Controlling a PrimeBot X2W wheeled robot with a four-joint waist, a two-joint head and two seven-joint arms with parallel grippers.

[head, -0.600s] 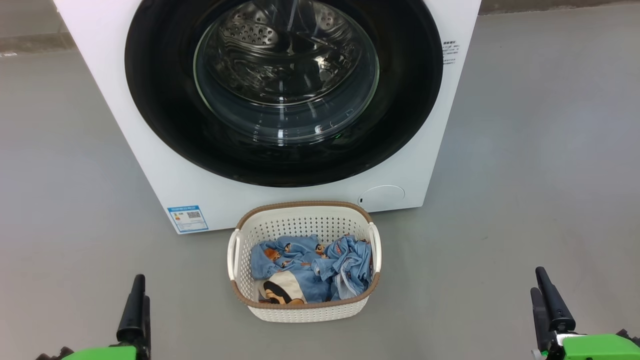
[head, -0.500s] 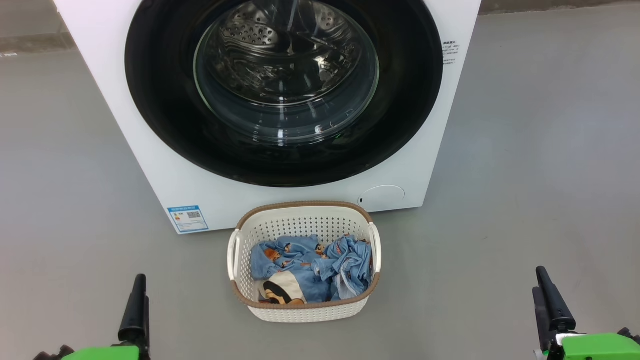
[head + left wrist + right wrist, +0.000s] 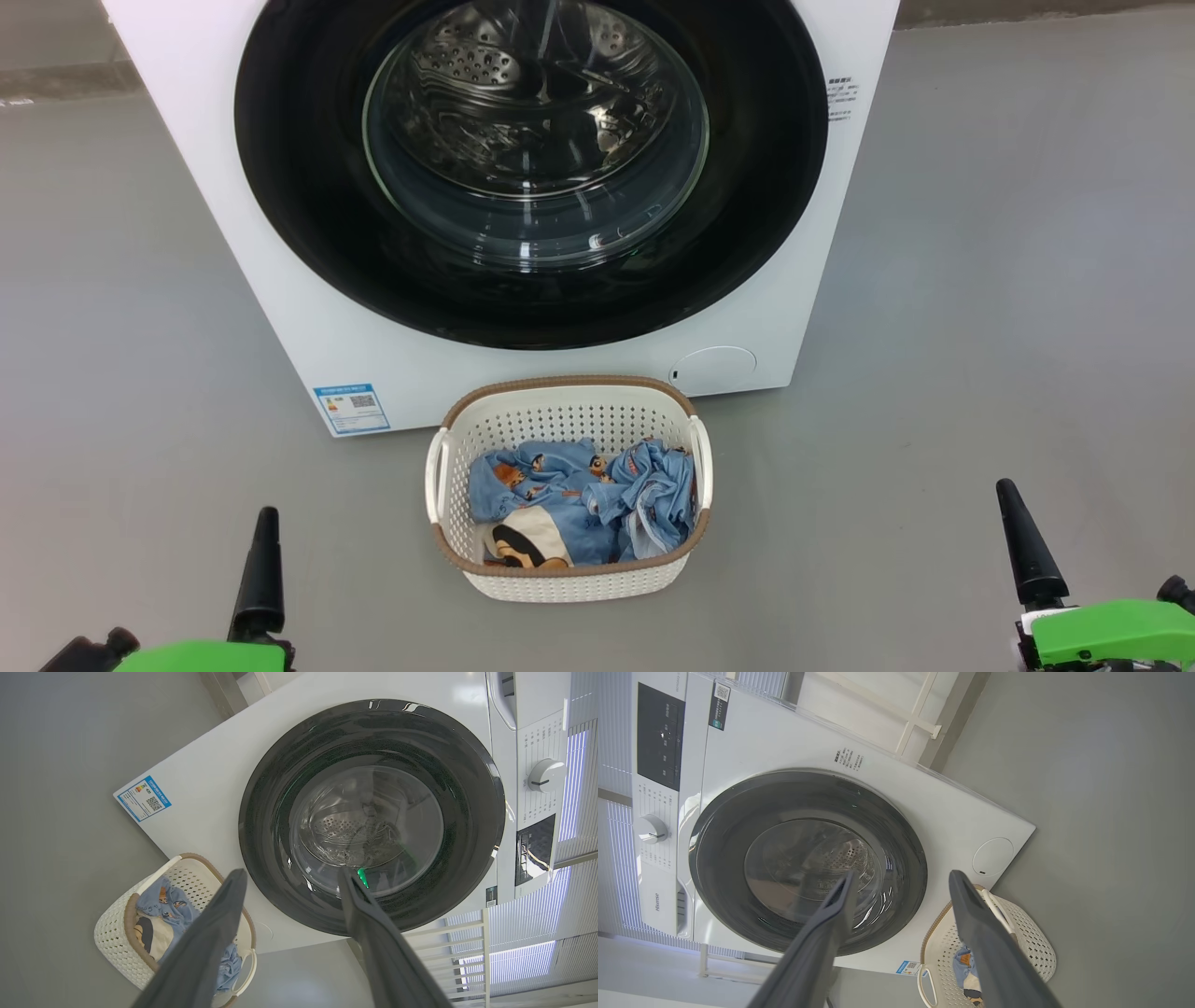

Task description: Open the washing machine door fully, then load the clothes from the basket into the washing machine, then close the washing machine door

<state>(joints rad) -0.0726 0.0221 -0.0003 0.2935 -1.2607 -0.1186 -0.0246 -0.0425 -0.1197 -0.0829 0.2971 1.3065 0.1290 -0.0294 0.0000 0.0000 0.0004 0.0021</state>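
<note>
The washing machine (image 3: 280, 317) stands straight ahead, big and white. Its door (image 3: 308, 243), a glossy black rim around bulging clear glass, sits flush against the front, with the steel drum visible through it. On the floor just before the machine is the cream basket (image 3: 569, 385) with the light blue printed clothes (image 3: 579, 504) bundled inside. My left gripper (image 3: 261, 569) is at the lower left and my right gripper (image 3: 1025, 541) at the lower right, both well short of the basket. The left wrist view shows the left gripper (image 3: 292, 872) open and empty; the right gripper (image 3: 901, 875) is likewise open.
Bare grey floor (image 3: 980, 327) spreads on both sides of the machine. A blue energy sticker (image 3: 351, 408) and a round white flap (image 3: 714, 369) sit low on its front. The control panel with a knob (image 3: 544, 774) is above the door, and white railings (image 3: 915, 714) stand behind.
Both wrists have turned a little: the right finger now reaches slightly higher in the head view, and the left finger has shifted slightly right. Machine, basket and clothes are unmoved.
</note>
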